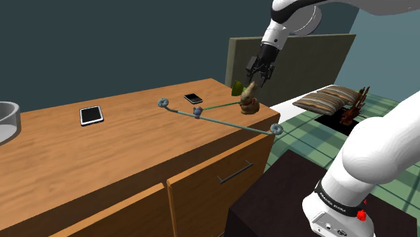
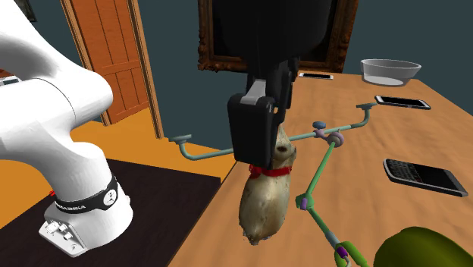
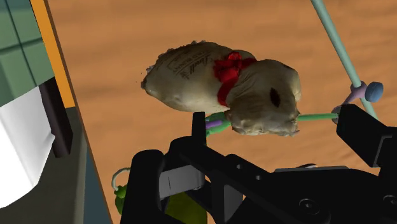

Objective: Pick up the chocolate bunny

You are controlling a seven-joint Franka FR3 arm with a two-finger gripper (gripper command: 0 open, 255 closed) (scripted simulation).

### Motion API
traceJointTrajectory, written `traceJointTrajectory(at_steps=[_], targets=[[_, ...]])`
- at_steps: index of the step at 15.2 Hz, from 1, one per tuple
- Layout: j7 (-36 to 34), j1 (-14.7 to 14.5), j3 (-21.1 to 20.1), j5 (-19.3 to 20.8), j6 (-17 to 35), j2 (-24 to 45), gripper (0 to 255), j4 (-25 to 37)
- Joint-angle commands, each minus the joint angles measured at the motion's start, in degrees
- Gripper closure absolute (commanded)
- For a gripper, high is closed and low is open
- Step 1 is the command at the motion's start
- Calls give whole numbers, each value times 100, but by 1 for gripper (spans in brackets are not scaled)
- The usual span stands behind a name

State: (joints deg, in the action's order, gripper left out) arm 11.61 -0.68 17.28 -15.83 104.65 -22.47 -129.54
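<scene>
The bunny (image 1: 249, 101) is a tan, mottled figure with a red ribbon round its neck. It lies on its side at the far right corner of the wooden counter (image 1: 101, 155). My black gripper (image 1: 256, 82) hangs just above it, fingers pointing down at its head. In the second exterior view one finger (image 2: 254, 129) stands beside the bunny's (image 2: 265, 197) head. In the wrist view the bunny (image 3: 210, 76) lies just beyond the gripper (image 3: 277, 121). The two fingertips (image 3: 198, 124) stand well apart, wider than the head, and do not touch it. The gripper is open.
A thin teal and green rod frame with knob joints (image 1: 198, 112) lies on the counter right next to the bunny. A green object (image 2: 413, 246) sits behind the bunny. Two phones (image 1: 91, 115) (image 1: 193, 98) and a grey bowl (image 1: 5, 122) lie further along. The counter edge (image 2: 220, 182) is close by.
</scene>
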Motion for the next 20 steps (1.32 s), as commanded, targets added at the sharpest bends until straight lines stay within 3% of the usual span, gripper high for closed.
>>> traceJointTrajectory(at_steps=[1, 3, 4, 13, 20], targets=[[60, 5, 19, -10, 116, 26, 0, -102], [59, 5, 19, -10, 116, 26, 0, -102], [59, 5, 19, -10, 113, 29, 255, -95], [60, 6, 18, -10, 116, 26, 255, -102], [-121, 1, -4, 29, -388, -31, 255, 377]])
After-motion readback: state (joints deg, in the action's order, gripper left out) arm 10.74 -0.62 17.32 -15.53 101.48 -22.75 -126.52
